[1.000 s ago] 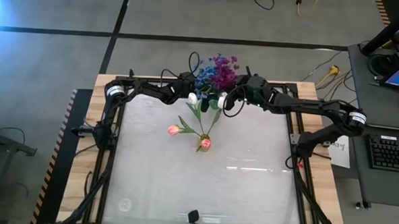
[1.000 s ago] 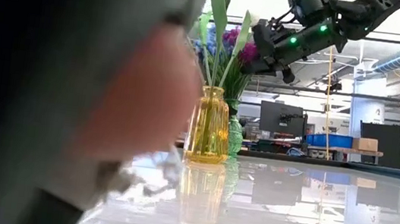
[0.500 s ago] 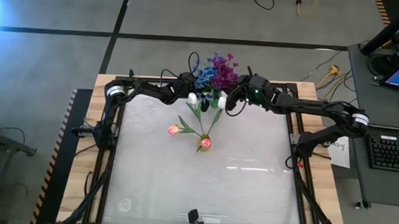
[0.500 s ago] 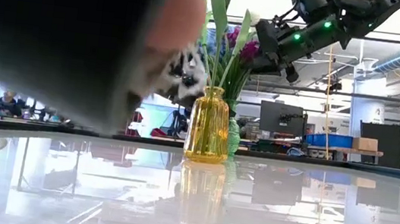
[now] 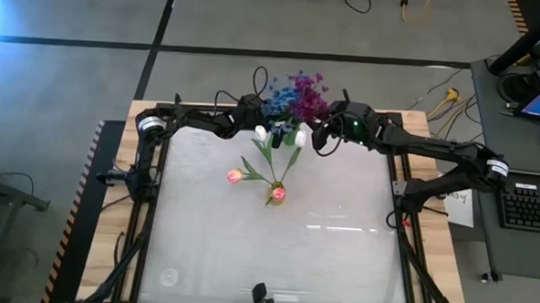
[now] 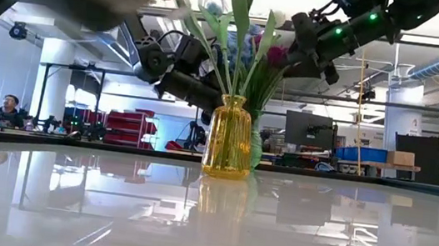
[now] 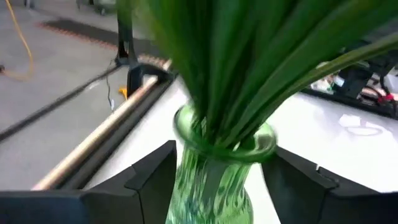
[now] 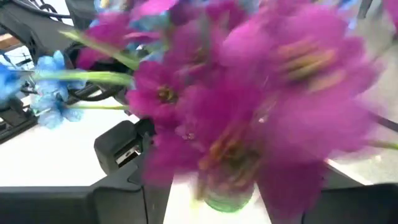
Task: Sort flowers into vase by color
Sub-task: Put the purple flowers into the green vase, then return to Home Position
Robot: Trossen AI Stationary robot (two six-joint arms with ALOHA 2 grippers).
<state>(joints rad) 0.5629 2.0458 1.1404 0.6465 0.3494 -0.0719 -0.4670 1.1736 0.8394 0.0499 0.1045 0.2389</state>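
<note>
A green glass vase (image 7: 214, 171) stands at the table's far edge, holding blue blossoms (image 5: 274, 101) and purple blossoms (image 5: 305, 94) on green stems. My left gripper (image 5: 253, 124) is open, one finger on each side of the vase's neck; I cannot tell whether they touch it. My right gripper (image 5: 320, 135) is open, level with the purple blossoms (image 8: 249, 106) on their right side, and nothing shows pinched between its fingers. Nearer the table's middle, a yellow vase (image 6: 229, 137) holds pink buds (image 5: 235, 176) and white buds (image 5: 262, 131).
The table top is glossy white with a wooden border (image 5: 112, 209). Its near half lies bare in front of the yellow vase (image 5: 275, 194). Both arms reach in along the far edge. A desk with a keyboard (image 5: 528, 204) stands past the right edge.
My right gripper has drawn back a little from the purple blossoms toward the table's right edge and has risen slightly. A big blurred pinkish shape right in front of the low camera has swept away to the upper left, uncovering my left arm behind the yellow vase.
</note>
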